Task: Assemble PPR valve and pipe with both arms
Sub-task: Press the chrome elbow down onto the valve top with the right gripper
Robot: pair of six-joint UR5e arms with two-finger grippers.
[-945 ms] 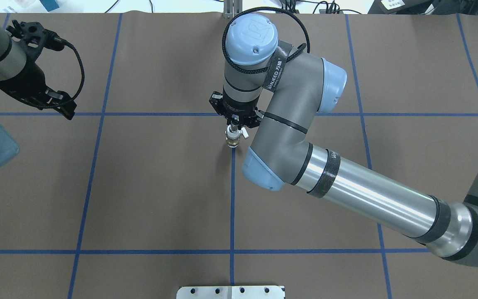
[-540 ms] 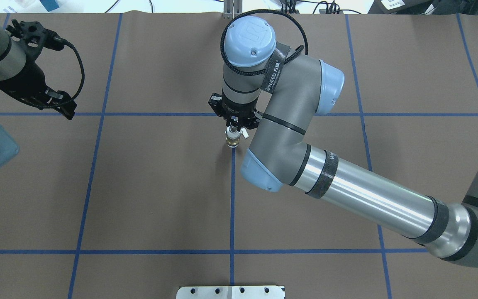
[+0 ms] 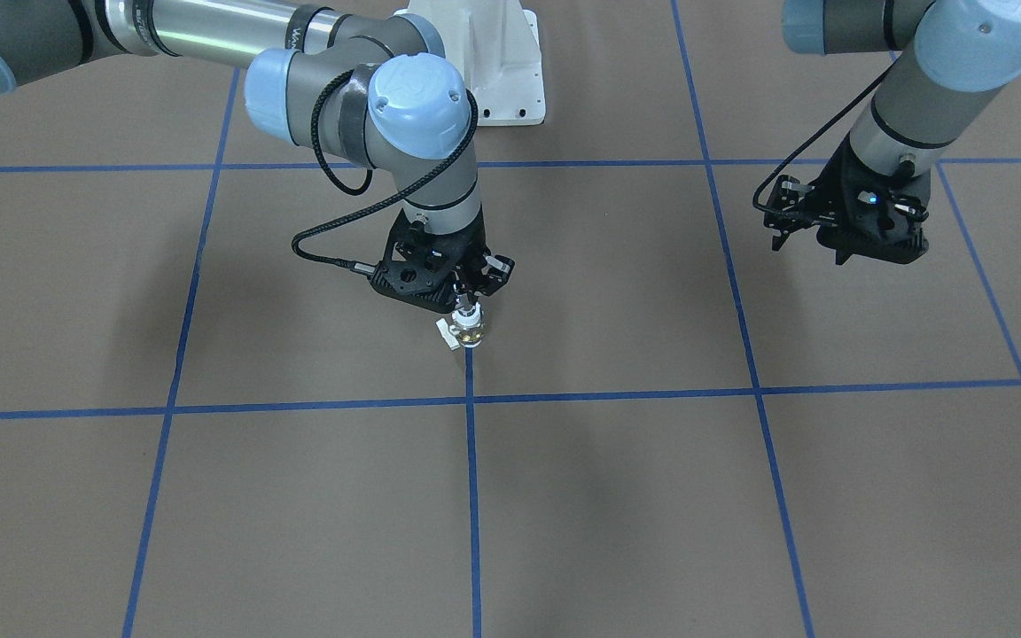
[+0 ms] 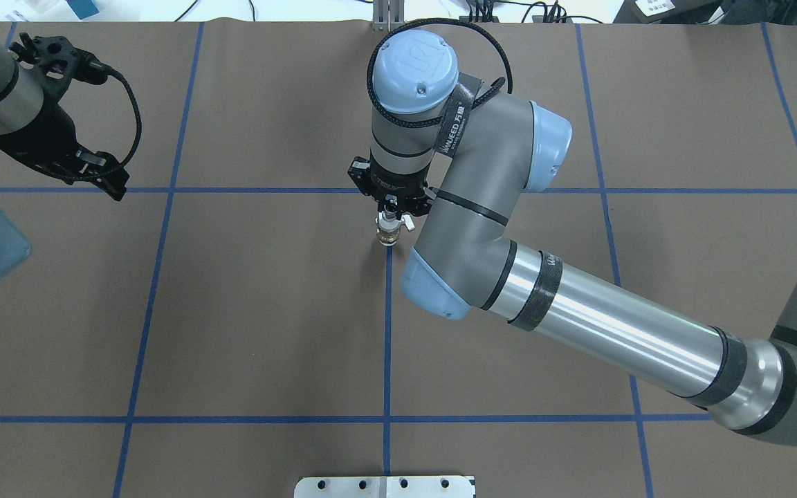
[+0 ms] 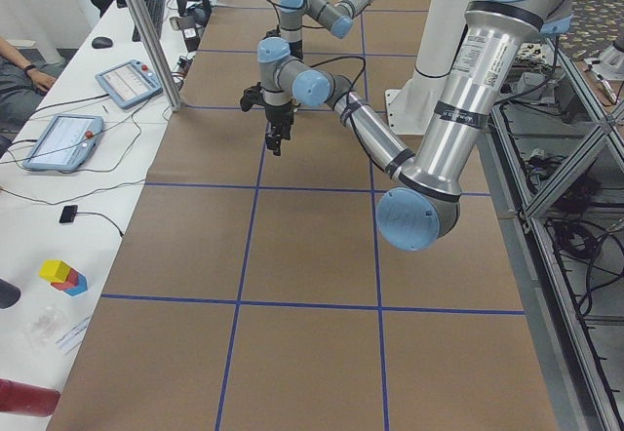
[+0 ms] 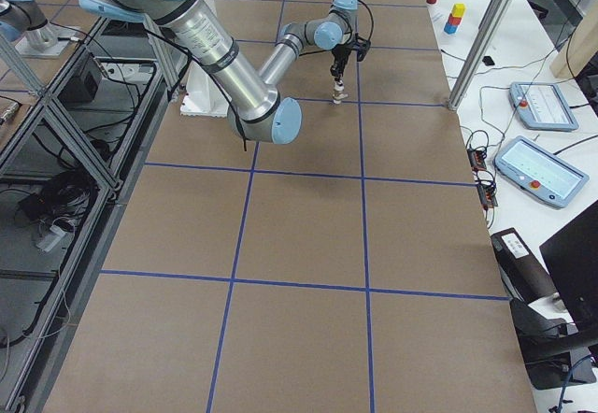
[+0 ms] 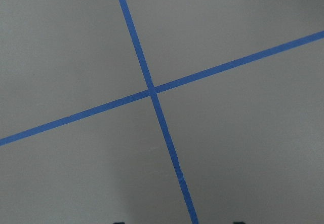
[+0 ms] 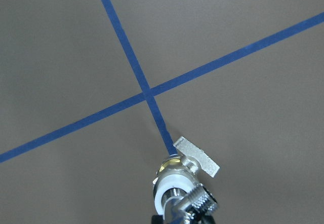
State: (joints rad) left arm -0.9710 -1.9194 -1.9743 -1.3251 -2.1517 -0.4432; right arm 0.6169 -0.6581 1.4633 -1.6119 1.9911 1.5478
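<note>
My right gripper (image 4: 389,209) hangs over the table's middle, shut on the small chrome pipe (image 8: 188,204). The pipe's lower end sits in the white collar of the PPR valve (image 4: 388,232), which hangs straight below with its brass end down and its white side tab (image 8: 197,156) sticking out. The valve (image 3: 468,330) hovers at or just above a blue tape line; whether it touches the table I cannot tell. My left gripper (image 4: 115,185) is far off at the table's left, held above the surface, open and empty (image 3: 865,252).
Brown paper with a blue tape grid (image 4: 387,346) covers the table. The white pedestal base (image 3: 497,62) stands behind the right arm. Tablets and cables (image 5: 58,138) lie along the operators' side, with coloured blocks (image 5: 63,275) there.
The right arm's wrist and elbow have barely moved. The valve stays at the same spot under the gripper. The left arm has not moved.
</note>
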